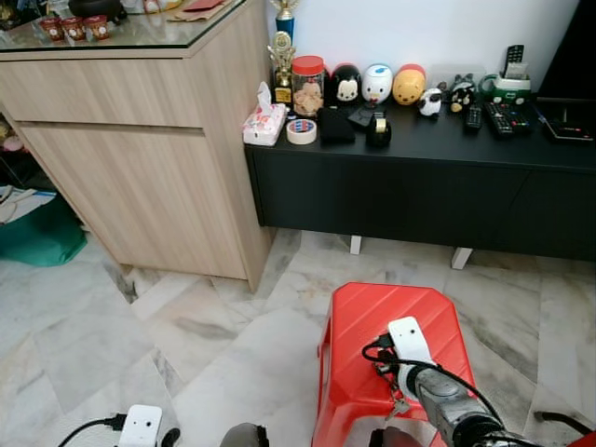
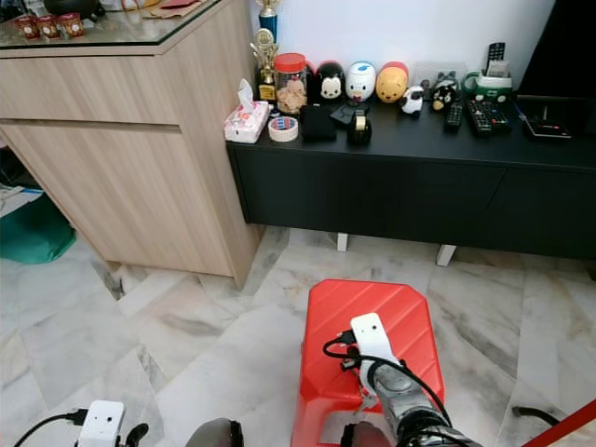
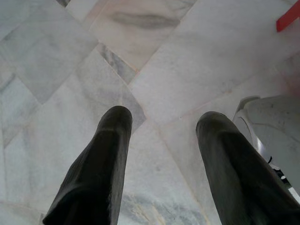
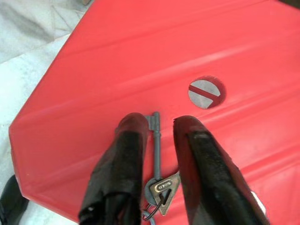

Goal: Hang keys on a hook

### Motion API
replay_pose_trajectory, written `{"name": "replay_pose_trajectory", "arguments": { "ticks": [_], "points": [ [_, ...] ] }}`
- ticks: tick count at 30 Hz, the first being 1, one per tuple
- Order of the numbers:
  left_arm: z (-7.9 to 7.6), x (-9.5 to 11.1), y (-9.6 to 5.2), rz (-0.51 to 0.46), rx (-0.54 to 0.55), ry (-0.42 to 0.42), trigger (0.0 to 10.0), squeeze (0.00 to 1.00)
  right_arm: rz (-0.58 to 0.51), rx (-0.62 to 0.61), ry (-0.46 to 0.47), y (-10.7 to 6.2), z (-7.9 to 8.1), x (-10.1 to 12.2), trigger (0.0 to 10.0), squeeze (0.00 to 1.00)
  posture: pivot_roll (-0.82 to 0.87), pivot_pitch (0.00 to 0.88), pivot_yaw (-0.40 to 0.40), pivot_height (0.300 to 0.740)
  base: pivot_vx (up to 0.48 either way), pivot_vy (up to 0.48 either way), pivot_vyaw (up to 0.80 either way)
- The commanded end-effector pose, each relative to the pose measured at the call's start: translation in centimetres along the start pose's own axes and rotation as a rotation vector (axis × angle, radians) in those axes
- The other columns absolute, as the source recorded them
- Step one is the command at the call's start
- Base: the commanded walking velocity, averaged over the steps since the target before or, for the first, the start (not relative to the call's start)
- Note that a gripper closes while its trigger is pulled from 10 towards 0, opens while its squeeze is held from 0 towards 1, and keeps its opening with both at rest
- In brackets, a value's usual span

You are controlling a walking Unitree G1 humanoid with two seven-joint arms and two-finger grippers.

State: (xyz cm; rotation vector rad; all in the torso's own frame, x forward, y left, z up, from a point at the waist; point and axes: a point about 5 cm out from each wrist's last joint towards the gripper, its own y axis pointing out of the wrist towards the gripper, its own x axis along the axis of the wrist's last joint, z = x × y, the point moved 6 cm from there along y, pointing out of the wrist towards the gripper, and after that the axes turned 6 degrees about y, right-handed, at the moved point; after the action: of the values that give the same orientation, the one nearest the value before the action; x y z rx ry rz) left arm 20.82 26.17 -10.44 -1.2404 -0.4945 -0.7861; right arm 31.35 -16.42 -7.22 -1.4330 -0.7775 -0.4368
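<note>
1. right gripper (image 4: 157,129) hangs over the red stool (image 4: 140,61), fingers parted around the keys (image 4: 158,180) — not clamped.
2. left gripper (image 3: 161,122) released, idle above floor.
3. lifting, carrying and hooking all remain — no hook visible.

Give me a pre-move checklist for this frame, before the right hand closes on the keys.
1. Keys lie on the red stool: ok.
2. Right hand straddles the long key, a finger on either side: ok.
3. Right hand open, not yet gripping: ok.
4. Left hand open over the marble floor, away from the stool: ok.
5. Hook to hang the keys on located: cannot tell.
6. Key ring free of the fingers: cannot tell, it sits at the picture's edge.
</note>
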Motion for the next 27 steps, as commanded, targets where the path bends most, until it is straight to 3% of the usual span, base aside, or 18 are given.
{"name": "replay_pose_trajectory", "arguments": {
  "ticks": [1, 18, 19, 27],
  "points": [
    [0.4, -0.7, -0.3, 0.02, -0.004, 0.027, 10.0, 0.0, 0.017, 0.016, -0.023, 0.1, 0.2, 0.3, 10.0, 1.0, 0.14, 0.0, 0.036, 0.635, 0.0, 0.0, 0.0],
    [-0.3, -1.3, -0.9, 0.002, -0.027, 0.042, 10.0, 0.0, 0.081, 0.053, -0.048, -0.1, 1.2, -2.2, 10.0, 1.0, 0.15, 0.028, 0.041, 0.635, 0.0, 0.0, 0.0],
    [-0.4, -1.4, -1.1, -0.002, -0.031, 0.046, 10.0, 0.0, 0.091, 0.053, -0.037, -0.1, 1.3, -2.5, 10.0, 0.0, 0.16, 0.043, 0.041, 0.635, 0.0, 0.0, 0.0],
    [-0.3, -2.0, -1.9, -0.023, -0.039, 0.057, 10.0, 0.0, 0.107, 0.066, -0.019, -0.2, 1.7, -3.2, 10.0, 0.0, 0.17, 0.077, 0.047, 0.635, 0.0, 0.0, 0.0]
  ]
}}
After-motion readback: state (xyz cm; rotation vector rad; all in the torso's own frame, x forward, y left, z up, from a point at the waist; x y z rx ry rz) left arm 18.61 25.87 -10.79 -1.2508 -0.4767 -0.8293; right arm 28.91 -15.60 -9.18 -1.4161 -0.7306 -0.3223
